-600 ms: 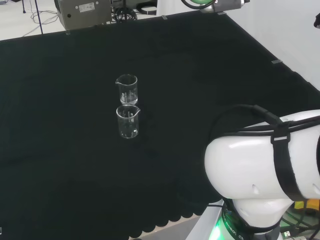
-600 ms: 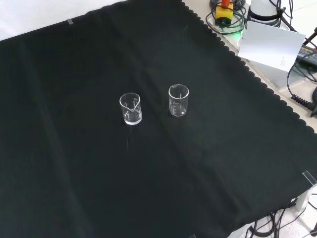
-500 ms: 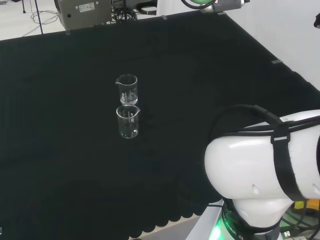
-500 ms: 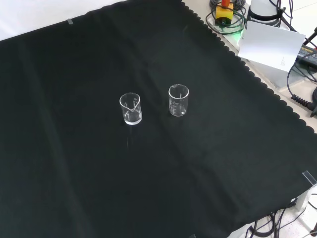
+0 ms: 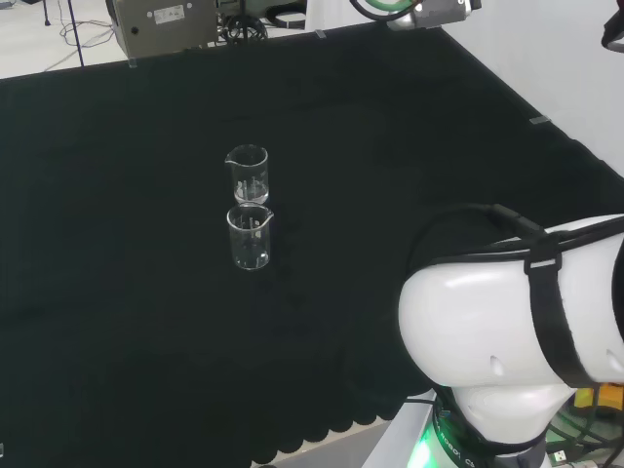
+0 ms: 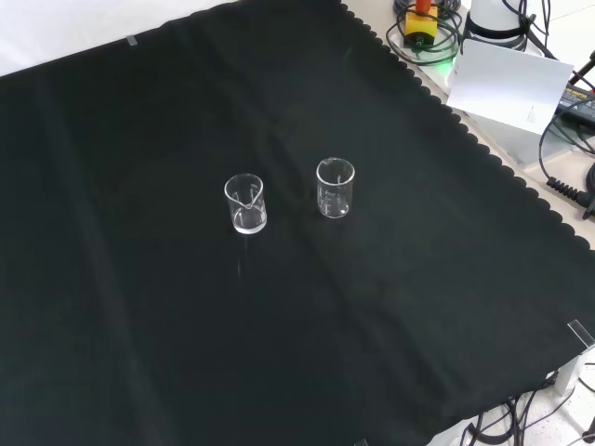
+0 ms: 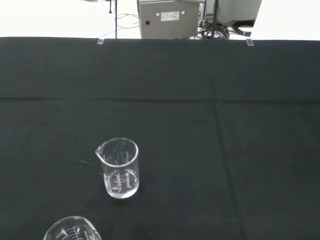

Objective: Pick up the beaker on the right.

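Two small clear glass beakers stand upright, one holding a little clear liquid, on the black cloth, close together and apart from each other. In the head view one beaker [image 5: 248, 174] stands farther off and the other beaker [image 5: 250, 237] just in front of it. The front view has them side by side: the left beaker [image 6: 245, 203] and the right beaker [image 6: 335, 188]. The wrist view has one whole beaker [image 7: 119, 168] and the rim of the second beaker [image 7: 70, 229] at the picture's edge. Nothing touches either beaker.
The arm's big white link [image 5: 517, 322] with black straps stands at the head view's right. A grey box [image 5: 161, 24] and cables lie beyond the cloth's far edge. In the front view a white panel [image 6: 507, 84] and a yellow device [image 6: 420, 23] stand past the scalloped edge.
The arm's white link has shifted very slightly in the head view. Both beakers stand where they were.
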### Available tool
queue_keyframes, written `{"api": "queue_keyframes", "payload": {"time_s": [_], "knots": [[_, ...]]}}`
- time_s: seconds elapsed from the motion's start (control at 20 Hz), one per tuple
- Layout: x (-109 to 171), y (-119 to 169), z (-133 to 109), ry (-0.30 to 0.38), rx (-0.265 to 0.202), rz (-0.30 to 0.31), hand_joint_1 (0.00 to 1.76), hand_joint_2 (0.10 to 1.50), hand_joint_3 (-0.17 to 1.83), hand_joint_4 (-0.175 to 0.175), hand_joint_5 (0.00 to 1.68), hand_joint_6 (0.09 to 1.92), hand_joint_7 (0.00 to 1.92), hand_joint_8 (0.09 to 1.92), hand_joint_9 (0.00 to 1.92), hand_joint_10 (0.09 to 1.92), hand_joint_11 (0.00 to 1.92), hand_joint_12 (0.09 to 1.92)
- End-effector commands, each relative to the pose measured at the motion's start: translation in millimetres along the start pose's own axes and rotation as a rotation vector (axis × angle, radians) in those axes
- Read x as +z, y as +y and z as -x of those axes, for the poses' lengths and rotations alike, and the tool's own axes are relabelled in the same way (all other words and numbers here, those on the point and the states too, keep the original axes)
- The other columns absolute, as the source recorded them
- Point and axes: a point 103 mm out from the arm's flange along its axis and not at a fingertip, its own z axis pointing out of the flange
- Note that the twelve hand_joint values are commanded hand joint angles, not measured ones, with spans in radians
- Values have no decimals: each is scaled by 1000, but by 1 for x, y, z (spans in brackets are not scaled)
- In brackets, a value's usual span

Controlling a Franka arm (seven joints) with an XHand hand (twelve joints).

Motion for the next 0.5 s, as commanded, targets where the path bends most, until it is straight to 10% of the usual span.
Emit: {"api": "queue_keyframes", "payload": {"time_s": [0.05, 0.5], "knots": [[-1, -9, 8, -7, 66, 13, 0, 1218, 353, -29, 218, 87, 124, 87, 306, 87, 0, 1231], [28, 13, 34, 7, 141, -30, 0, 1220, 344, -29, 221, 87, 127, 87, 307, 87, 0, 1230]]}}
